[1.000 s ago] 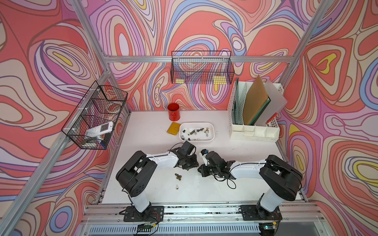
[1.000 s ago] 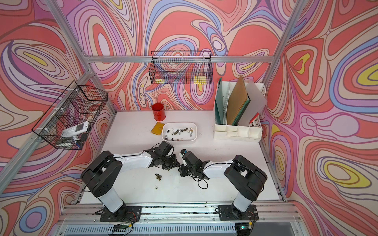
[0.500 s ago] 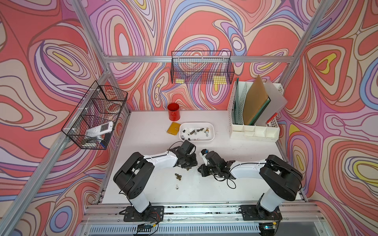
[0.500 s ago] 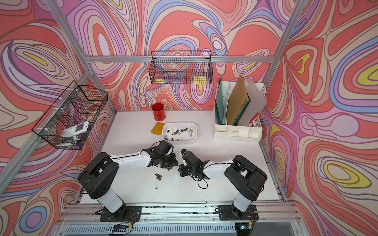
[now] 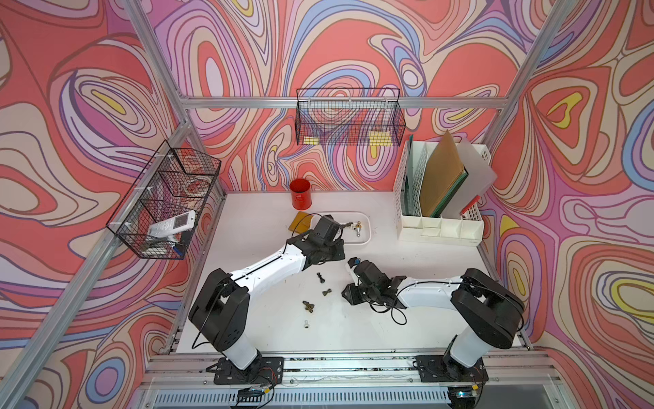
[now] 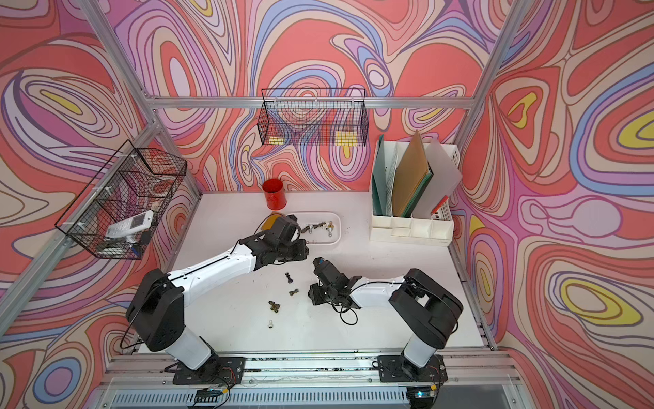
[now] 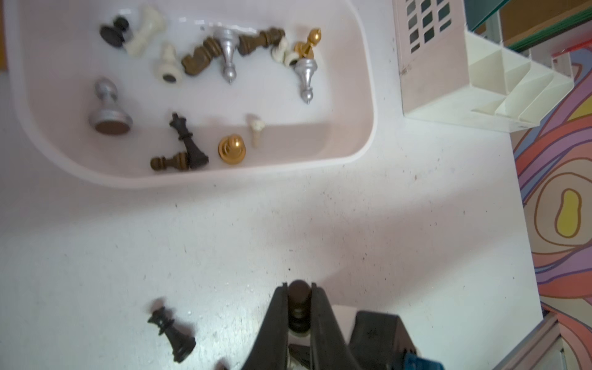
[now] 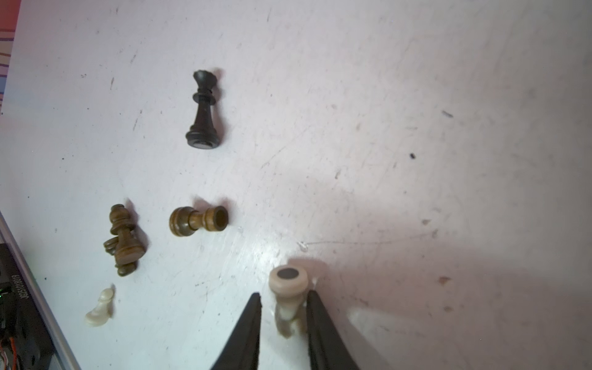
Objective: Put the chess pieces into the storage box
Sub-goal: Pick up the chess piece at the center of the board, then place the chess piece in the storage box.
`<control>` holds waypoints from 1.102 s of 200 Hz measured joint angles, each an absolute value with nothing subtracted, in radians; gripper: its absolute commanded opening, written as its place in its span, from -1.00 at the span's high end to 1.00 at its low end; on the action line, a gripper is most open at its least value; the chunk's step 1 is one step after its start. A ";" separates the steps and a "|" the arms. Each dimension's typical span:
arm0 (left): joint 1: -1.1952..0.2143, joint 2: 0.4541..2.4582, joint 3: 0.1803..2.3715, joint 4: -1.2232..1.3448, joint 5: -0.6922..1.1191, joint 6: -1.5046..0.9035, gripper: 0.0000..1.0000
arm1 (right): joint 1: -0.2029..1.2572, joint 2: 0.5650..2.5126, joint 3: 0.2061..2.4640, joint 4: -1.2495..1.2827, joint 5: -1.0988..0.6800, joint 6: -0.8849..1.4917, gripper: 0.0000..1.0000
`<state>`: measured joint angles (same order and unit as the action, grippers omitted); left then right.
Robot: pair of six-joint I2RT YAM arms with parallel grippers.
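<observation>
The left gripper [image 7: 298, 285] is clamped on a dark piece [image 7: 299, 302] near the white box [image 7: 272, 96], in which silver, gold, brown, black and cream chess pieces [image 7: 229, 54] lie tumbled. The right gripper [image 8: 283, 296] has its jaws apart around a cream piece [image 8: 288, 283] tipped up, round base raised off the table with its underside showing; only the right wrist view shows it

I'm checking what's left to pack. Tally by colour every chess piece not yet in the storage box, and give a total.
Black: 1, the black piece.
Brown: 3, the single brown piece and the overlapped brown pair.
Cream: 2, the loose cream pawn and the cream piece between the right gripper's open jaws.
Dark, shade unclear: 1, the dark piece clamped in the left gripper.
Total: 7.
</observation>
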<state>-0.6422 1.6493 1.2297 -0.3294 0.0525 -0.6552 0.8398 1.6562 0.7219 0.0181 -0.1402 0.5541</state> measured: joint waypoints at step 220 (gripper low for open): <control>-0.464 2.161 1.700 -0.256 -0.155 -0.472 0.21 | 0.840 1.568 0.793 -0.209 -0.041 0.560 0.37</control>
